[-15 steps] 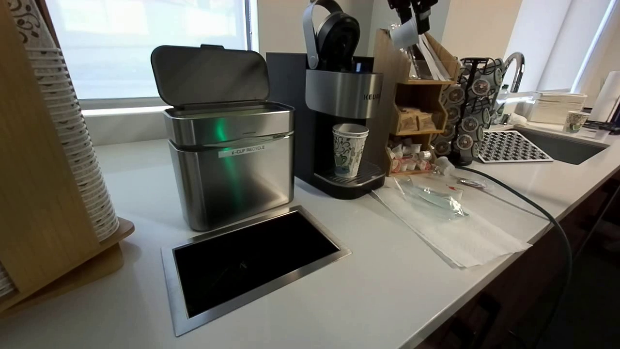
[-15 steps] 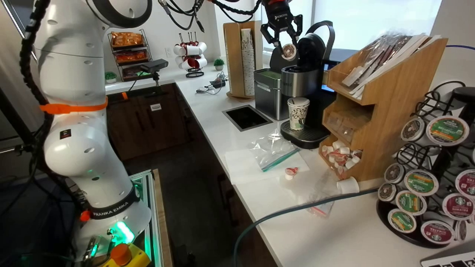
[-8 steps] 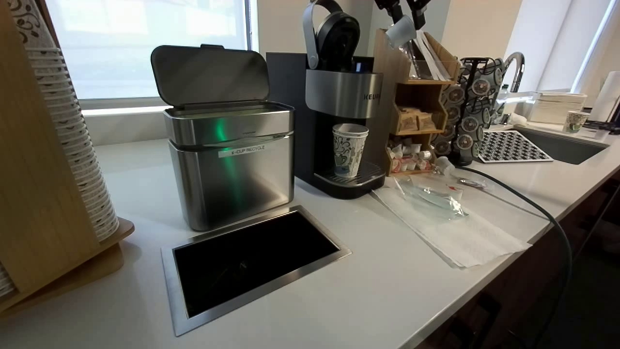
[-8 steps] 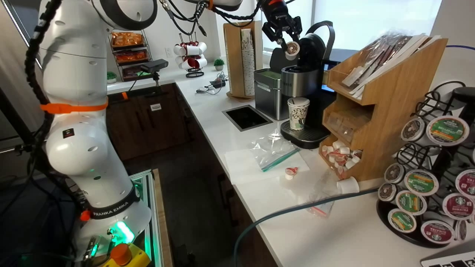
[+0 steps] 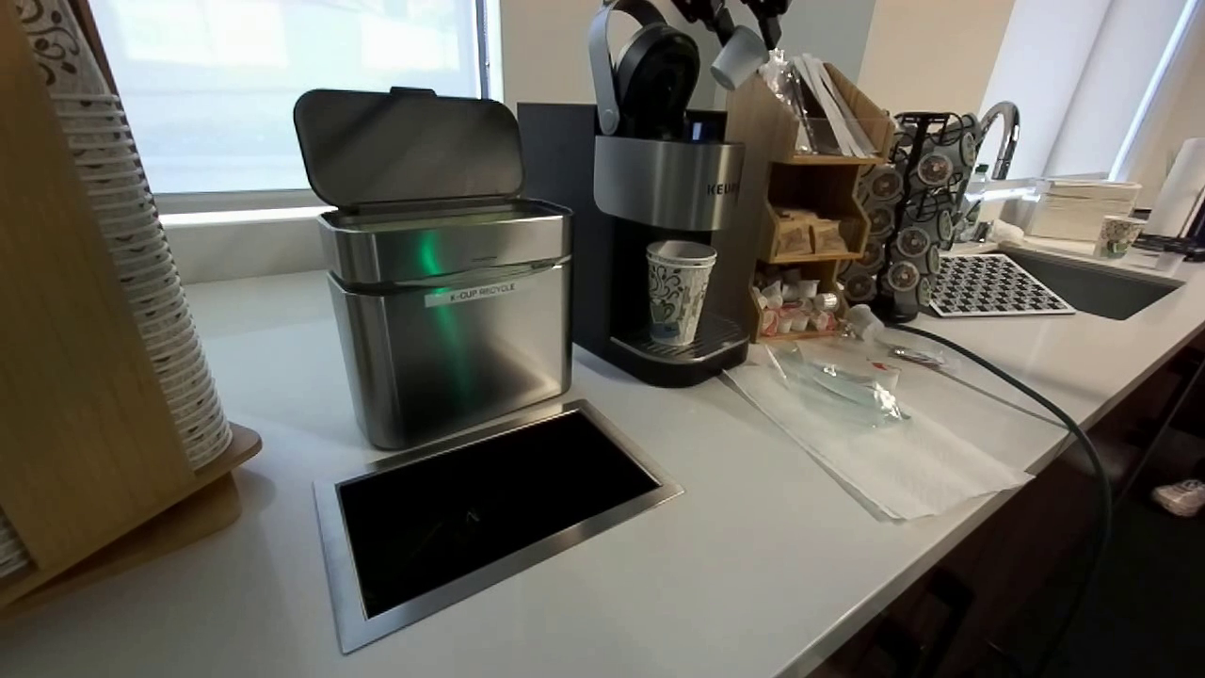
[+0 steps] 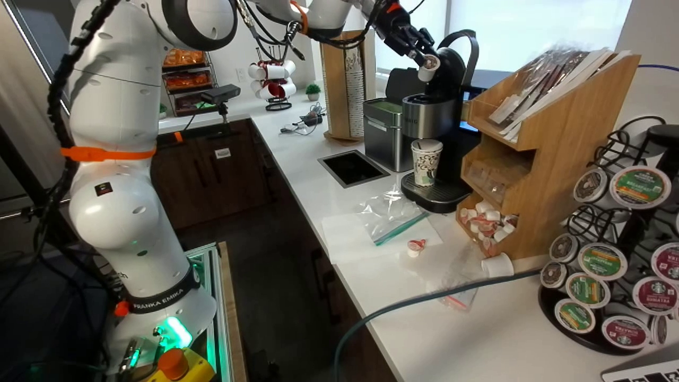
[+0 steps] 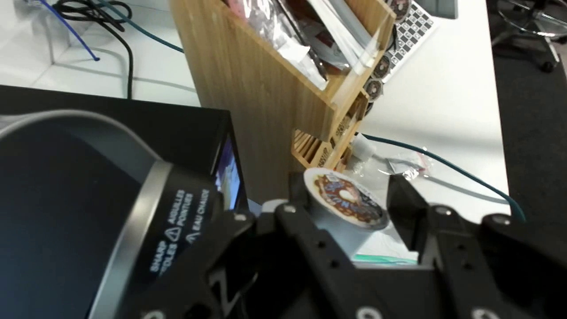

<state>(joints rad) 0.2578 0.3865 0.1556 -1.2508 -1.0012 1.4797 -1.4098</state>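
One coffee pod [image 5: 739, 58] is held in the air near the coffee maker [image 5: 664, 188], higher than its silver body and beside its raised lid [image 5: 656, 83]; in the wrist view pod and lid are shown apart. The pod is pinched by the gripper [image 7: 347, 199], with a finger on either side of it. As judged from how things lie, the grasp is done, the coffee maker's lid is already up, and a paper cup [image 5: 680, 297] is already stood upright on its drip tray [image 5: 678, 365]. What is left, by the same judgement, is the release: the pod is not yet rested on anything.

Beside the coffee maker, a metal bin [image 5: 461, 339] is placed, with a wooden rack [image 6: 565, 170] on the opposite side. The inside of the opening [image 6: 426, 98] in the coffee maker's top cannot be seen. The fingers [image 5: 771, 31] are cut off by the upper edge in an exterior view. In the wrist view they are dark and blurred; even contact on both sides of the pod seems likely but is not clearly made out.
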